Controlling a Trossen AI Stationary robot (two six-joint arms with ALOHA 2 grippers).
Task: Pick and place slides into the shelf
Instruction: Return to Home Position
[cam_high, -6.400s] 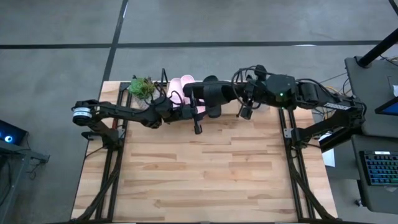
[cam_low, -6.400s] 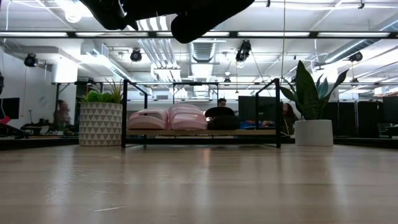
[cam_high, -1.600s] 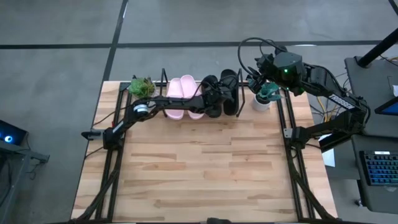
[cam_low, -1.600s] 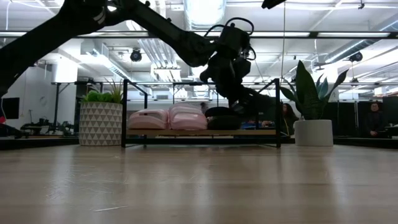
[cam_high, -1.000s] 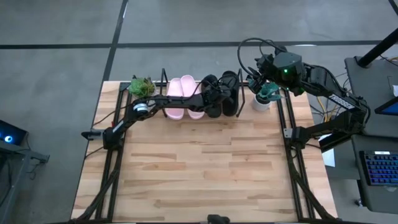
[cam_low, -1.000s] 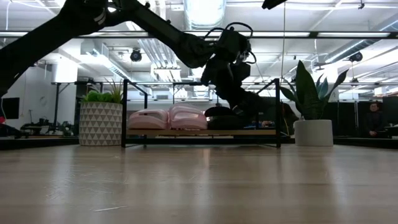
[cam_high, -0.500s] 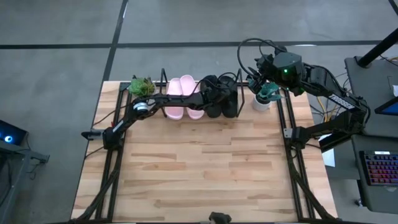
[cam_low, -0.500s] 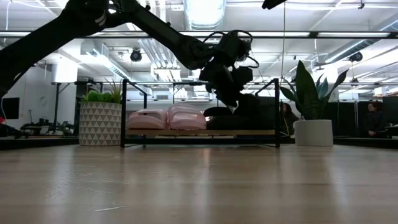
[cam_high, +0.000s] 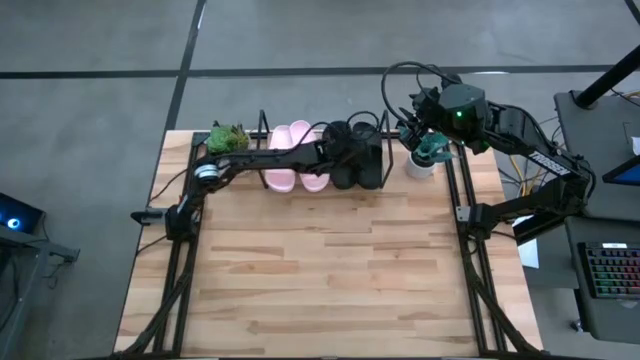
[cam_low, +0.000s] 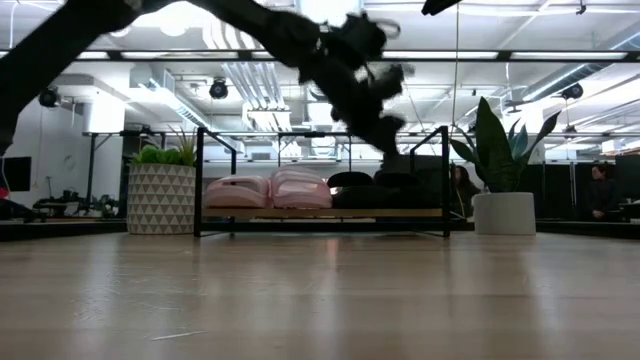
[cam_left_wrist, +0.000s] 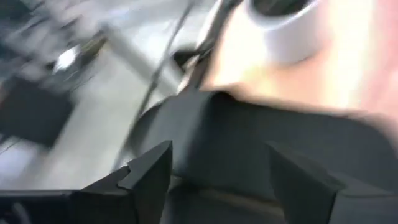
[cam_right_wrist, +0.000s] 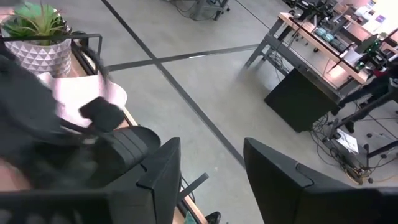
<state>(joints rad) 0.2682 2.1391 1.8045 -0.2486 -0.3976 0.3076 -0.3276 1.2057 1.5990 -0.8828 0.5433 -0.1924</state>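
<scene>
My left gripper (cam_left_wrist: 217, 155), spread and empty, hangs just above the black slides (cam_low: 372, 190), which sit on the shelf (cam_low: 445, 180) beside the pink slides (cam_low: 270, 190). I judge them light, bendy foam, best pinched across the strap. My right gripper (cam_right_wrist: 208, 149) waits nearby, fingers apart.

Matt-black tubular left arm (cam_high: 270, 158) bore a silver joint ring (cam_high: 207, 171); right arm (cam_high: 520, 125) carried a green light (cam_high: 459, 114) and looped black cables (cam_high: 386, 88).
</scene>
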